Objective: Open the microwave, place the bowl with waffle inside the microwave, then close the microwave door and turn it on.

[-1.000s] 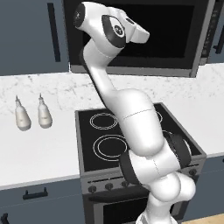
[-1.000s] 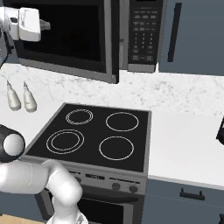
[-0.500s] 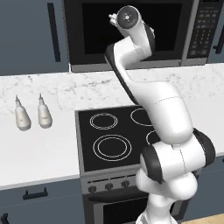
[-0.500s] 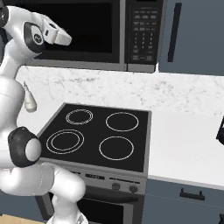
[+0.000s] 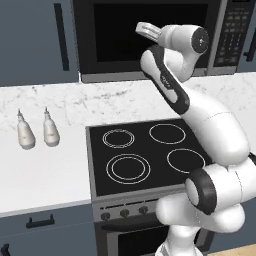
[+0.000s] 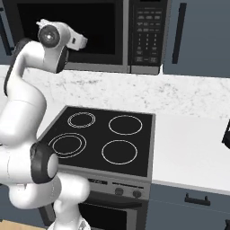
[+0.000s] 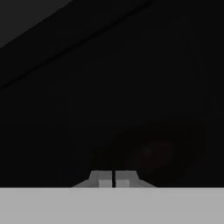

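Observation:
The microwave (image 5: 150, 76) hangs over the stove, its dark glass microwave door (image 5: 112, 37) lying flush with the keypad panel (image 5: 232, 27). My gripper (image 5: 139, 27) is shut and empty, held close in front of the door's right half, fingertips pointing at the glass. From the other side the gripper (image 6: 85, 42) sits before the door (image 6: 101, 22), left of the keypad (image 6: 148, 27). In the hand view the gripper (image 7: 114, 179) faces black glass. A faint reddish-brown round shape, seemingly the bowl (image 7: 153, 153), shows dimly behind it. The waffle is hidden.
A black four-ring stove (image 5: 150, 150) lies below the arm. Two pale bottles (image 5: 35, 131) stand on the marble counter (image 5: 45, 170) at left. Blue-grey cabinet doors with dark bar handles (image 6: 179, 31) flank the microwave. A dark object (image 6: 227, 134) pokes in at the right counter edge.
The hand swept rightward across the microwave front. The door, slightly ajar a second ago, now lies flush. The fingers stayed shut.

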